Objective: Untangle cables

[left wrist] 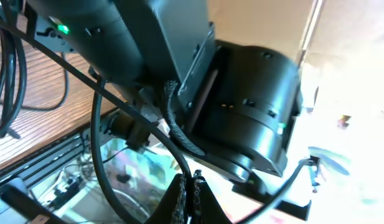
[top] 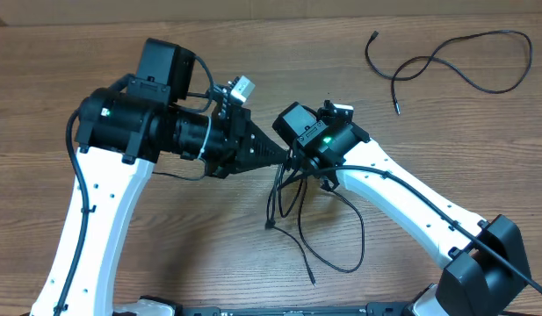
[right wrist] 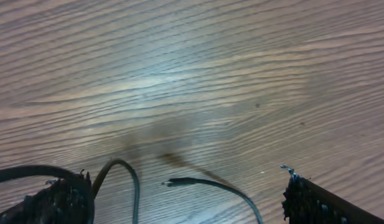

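overhead view: a single thin black cord [top: 446, 57] is seen near the far right corner of the wooden table [top: 253, 35]. a tangled bunch of thin black cords [top: 297, 219] is found mid-table, towards the near edge. the left gripper [left wrist: 189, 190] is pressed shut. the right gripper [right wrist: 188, 202] is spread wide.

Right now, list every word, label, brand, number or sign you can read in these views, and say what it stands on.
None: no legible text on the left arm, the right arm, the cables or the table. The green light on the right arm is only a lamp.
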Robot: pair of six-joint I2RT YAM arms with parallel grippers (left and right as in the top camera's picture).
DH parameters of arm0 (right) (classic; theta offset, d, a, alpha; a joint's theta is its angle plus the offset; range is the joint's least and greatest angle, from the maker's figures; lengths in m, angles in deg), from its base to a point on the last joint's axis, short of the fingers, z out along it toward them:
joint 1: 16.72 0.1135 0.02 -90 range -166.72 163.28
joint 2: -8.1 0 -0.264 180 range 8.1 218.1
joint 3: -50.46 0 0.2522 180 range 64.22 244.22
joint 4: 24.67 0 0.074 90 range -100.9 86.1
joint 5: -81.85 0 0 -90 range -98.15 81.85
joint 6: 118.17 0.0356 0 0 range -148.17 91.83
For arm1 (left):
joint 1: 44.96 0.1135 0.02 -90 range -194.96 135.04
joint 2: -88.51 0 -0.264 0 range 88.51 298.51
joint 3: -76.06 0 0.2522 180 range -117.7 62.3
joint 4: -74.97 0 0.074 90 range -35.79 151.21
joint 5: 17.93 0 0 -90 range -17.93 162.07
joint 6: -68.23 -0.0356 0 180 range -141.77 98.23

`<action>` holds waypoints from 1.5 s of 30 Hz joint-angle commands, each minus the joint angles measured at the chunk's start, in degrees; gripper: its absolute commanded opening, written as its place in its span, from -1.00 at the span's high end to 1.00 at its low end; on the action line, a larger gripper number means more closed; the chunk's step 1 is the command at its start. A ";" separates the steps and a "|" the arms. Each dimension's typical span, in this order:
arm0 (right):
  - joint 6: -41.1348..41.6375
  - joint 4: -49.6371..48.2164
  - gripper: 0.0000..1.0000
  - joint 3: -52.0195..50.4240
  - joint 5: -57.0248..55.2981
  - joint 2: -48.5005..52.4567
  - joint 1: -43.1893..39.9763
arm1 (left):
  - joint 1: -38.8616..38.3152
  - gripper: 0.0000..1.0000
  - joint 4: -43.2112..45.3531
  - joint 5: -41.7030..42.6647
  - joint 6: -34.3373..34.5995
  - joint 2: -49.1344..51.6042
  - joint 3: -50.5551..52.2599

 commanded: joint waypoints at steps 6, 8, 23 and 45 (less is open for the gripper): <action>0.37 2.86 -1.00 -0.26 -3.98 0.13 -4.96 | 7.43 0.92 0.81 6.25 -3.26 -0.74 -1.51; 0.37 3.52 -1.00 -0.26 -3.96 0.13 -7.28 | 9.66 0.92 0.04 1.64 -3.61 -0.85 -1.51; -9.25 0.76 -1.00 -0.26 15.82 0.13 -19.30 | 14.58 0.91 -10.38 -57.96 4.92 -0.83 -1.44; -16.61 -3.65 -1.00 -0.26 29.55 0.13 -19.21 | 14.53 0.92 -10.78 -65.53 9.44 -0.68 4.94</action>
